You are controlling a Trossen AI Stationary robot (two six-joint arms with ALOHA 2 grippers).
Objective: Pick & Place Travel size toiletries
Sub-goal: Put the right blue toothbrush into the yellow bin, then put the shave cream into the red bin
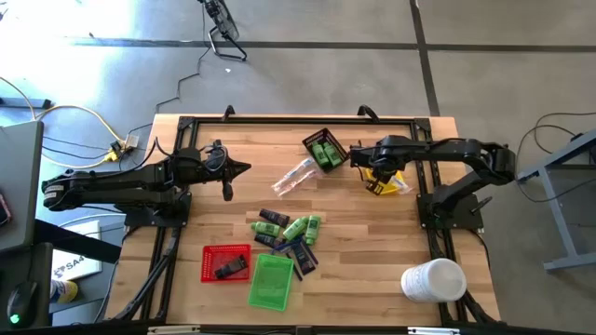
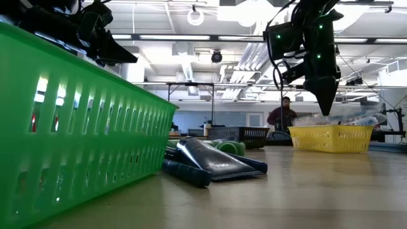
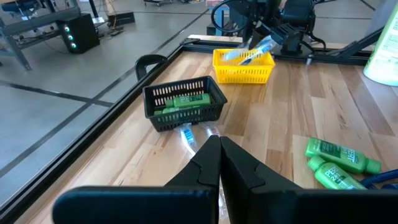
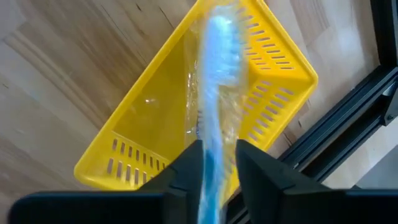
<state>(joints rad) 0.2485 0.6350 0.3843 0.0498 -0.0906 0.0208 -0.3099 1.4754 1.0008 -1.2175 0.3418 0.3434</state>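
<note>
My left tool (image 1: 244, 168) hangs over the left half of the wooden bench (image 1: 372, 242), its two dark fingers pressed together with nothing between them. Near the front edge sits a red slotted plastic tray (image 1: 226, 262) with a thin dark piece in it, and just beside it a green slotted tray (image 1: 272, 280), tilted, which looks to hold nothing. Between those trays and my left tool lies a loose heap of toiletries (image 1: 287, 232): bright green little bottles (image 3: 341, 155) with rounded caps, and dark flat glossy packets (image 2: 213, 163) overlapping one another on the wood. Further back, near the middle, clear-wrapped sticks (image 1: 294, 176) lie in crinkly film on the bare bench. Just beside them stands a black slotted tray (image 3: 184, 104) with green bottles lying inside.

Right of that is the yellow slotted tray (image 4: 273, 81), rectangular, with thin ribbed walls. My right tool (image 4: 216, 163) hovers directly above it, fingers slightly apart, with a long blue clear-wrapped stick (image 4: 217, 93) between them, pointing down into the tray; I cannot tell whether the fingers grip it. At the front right corner lies a big white cylinder (image 1: 433, 281).
</note>
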